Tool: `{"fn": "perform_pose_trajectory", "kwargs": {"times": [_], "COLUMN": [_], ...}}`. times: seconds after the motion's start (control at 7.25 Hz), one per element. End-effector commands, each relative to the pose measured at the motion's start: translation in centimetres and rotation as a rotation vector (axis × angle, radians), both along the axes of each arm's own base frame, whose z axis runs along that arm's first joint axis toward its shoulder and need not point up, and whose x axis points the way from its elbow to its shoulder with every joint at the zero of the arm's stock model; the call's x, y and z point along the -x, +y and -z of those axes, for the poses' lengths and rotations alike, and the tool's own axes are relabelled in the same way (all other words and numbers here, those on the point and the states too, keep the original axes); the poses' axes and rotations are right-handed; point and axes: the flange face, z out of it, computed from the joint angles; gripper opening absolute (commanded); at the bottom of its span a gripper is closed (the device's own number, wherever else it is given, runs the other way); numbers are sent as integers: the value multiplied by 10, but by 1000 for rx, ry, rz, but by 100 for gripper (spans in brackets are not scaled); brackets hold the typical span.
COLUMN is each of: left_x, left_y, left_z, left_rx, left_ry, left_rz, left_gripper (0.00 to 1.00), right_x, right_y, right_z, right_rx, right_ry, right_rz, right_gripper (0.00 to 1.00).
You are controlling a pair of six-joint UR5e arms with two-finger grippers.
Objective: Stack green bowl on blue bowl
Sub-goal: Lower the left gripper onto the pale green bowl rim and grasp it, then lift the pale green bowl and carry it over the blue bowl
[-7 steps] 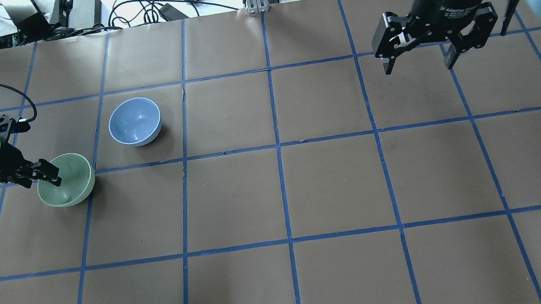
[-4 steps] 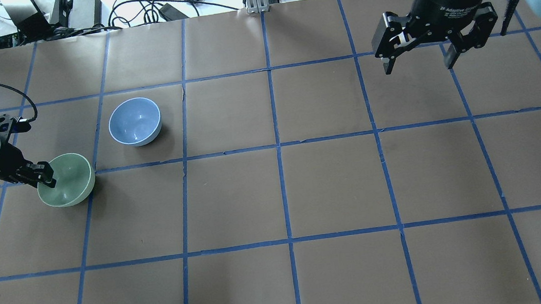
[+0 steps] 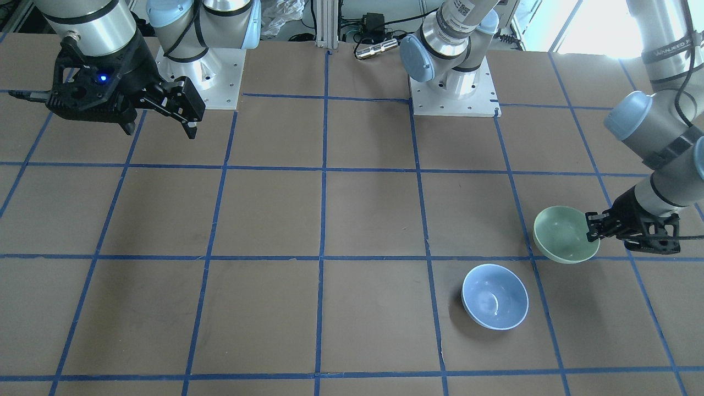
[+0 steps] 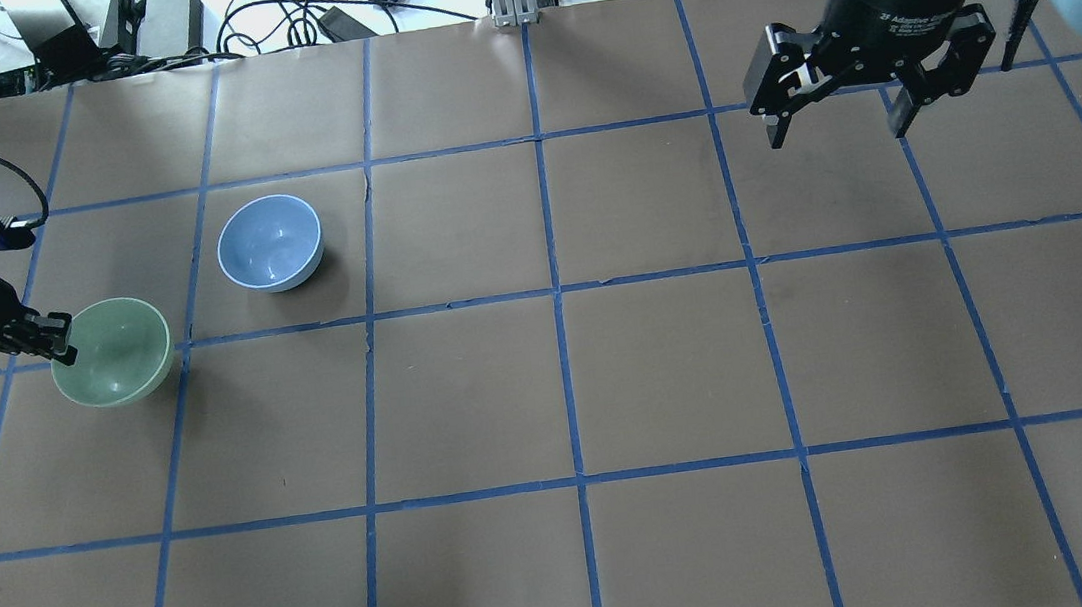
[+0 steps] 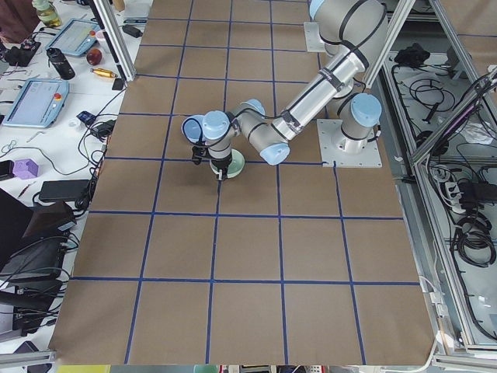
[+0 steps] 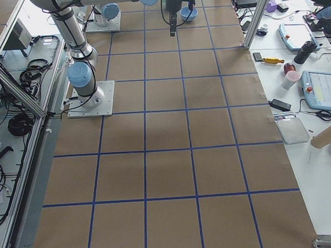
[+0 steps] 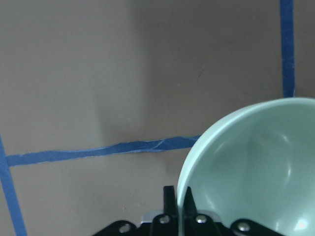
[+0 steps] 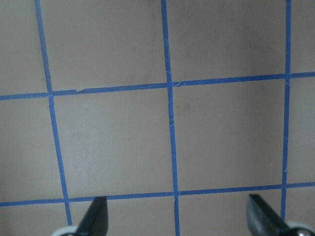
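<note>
Green bowl (image 4: 114, 353) now lifted by left gripper (image 4: 60, 349).

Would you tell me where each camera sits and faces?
Front-facing: across table, facing robot; its bases.
Overhead: behind robot, looking down; left gripper, right gripper.
Exterior left: table's left end; left arm nearest.
Exterior right: right end; right arm nearest.
Left wrist: over green bowl; left gripper.
Right wrist: over table; right gripper.
First two share blue bowl.

Taped brown table (image 4: 669, 370), apparently white bench (image 6: 323, 171)
</note>
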Motion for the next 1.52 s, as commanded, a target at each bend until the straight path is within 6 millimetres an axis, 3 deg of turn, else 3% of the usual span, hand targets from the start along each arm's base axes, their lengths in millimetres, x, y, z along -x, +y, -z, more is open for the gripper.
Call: {"fn": "perform_pose_trajectory", "kwargs": {"times": [0.0,0.14,0.41,0.55,1.1,1.38], "left_x": [23,74,164,181,182,181], "left_y": [-44,-70,-89,-93,-114,-117], "left_z": [-73,-104,-105,-97,-48,-33], "left_rx": [-6,16,21,14,6,9], "left_ry": [9,-5,-13,-3,69,65], "left_rz": [41,88,14,-12,-28,-18], "left_gripper": [0,0,0,0,0,0], "right_x": [0,0,0,0,0,0], "right_y": [0,0,0,0,0,0], "right_z": [0,1,0,0,0,0], "right_rx": [0,0,0,1,0,0], "right_ry": [0,0,0,0,0,0], "right_rz": [0,0,0,0,0,0], "right_gripper": [100,100,100,100,100,100]}}
